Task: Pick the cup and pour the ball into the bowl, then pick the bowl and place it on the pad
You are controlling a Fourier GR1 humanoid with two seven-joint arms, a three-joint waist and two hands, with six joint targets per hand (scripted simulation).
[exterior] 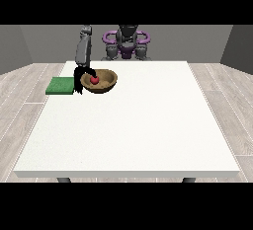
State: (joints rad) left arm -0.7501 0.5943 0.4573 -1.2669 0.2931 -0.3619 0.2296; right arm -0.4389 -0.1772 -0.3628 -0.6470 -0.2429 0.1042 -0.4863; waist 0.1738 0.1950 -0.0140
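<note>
A brown wooden bowl [103, 82] sits at the table's far left with a red ball [94, 80] inside it. The black hand at the view's left [79, 80] is at the bowl's left rim. One finger arches over the rim towards the ball and the others hang down outside the wall, so the hand is still open around the rim. A flat green pad [61, 86] lies just left of the hand and bowl, near the table's left edge. I see no cup anywhere. No hand shows at the view's right.
The white table [138, 130] stretches wide towards the camera and to the right. The robot's grey forearm [84, 49] comes down steeply from its torso [126, 44] at the far edge.
</note>
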